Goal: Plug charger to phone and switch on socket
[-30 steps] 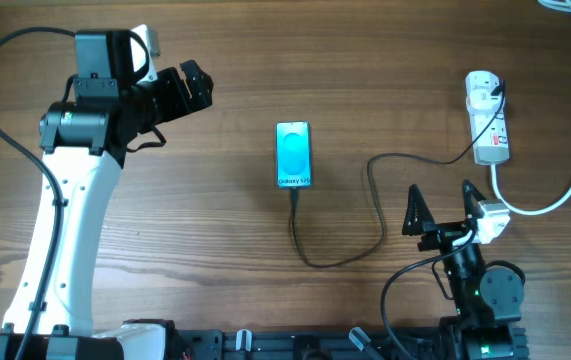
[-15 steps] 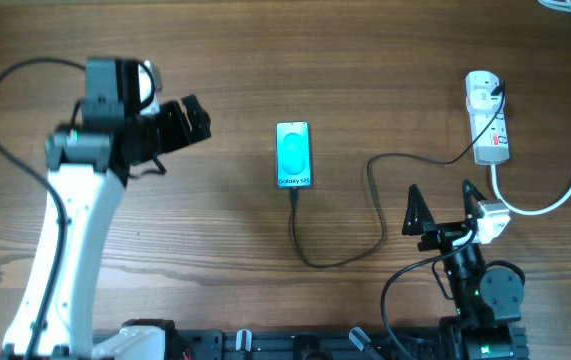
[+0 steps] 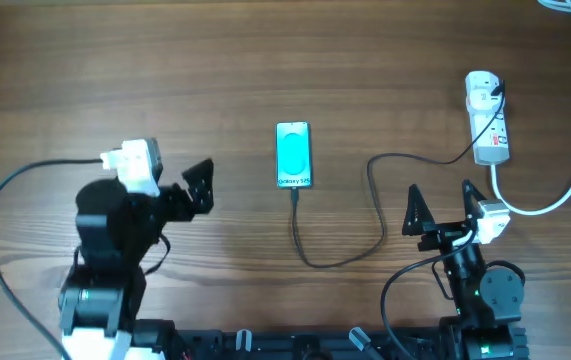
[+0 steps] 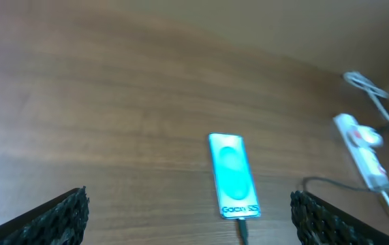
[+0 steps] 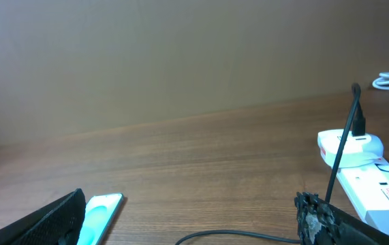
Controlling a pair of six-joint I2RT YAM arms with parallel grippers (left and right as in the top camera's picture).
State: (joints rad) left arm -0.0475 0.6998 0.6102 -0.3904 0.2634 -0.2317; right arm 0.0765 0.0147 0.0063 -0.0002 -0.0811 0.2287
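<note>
The phone (image 3: 294, 155) lies face up mid-table with its teal screen lit. The charger (image 3: 337, 258), a thin black cable, runs from a plug tip at the phone's near end, curls right and climbs to the white socket (image 3: 487, 120) at far right. My left gripper (image 3: 197, 190) is open and empty, left of the phone and apart from it. In the left wrist view the phone (image 4: 234, 175) lies between and beyond the fingers (image 4: 58, 218), with the socket (image 4: 361, 150) at right. My right gripper (image 3: 443, 205) is open and empty, below the socket (image 5: 364, 170). The phone (image 5: 99, 214) shows at lower left there.
A thick white cord (image 3: 565, 195) loops from the socket's near end toward the right edge. Another white cable (image 3: 565, 8) lies at the top right corner. The table (image 3: 165, 80) is bare brown wood. The arm bases stand along the front edge.
My left arm has drawn back toward the front edge, and its gripper has dropped lower. The phone, cable, socket and right arm have not moved.
</note>
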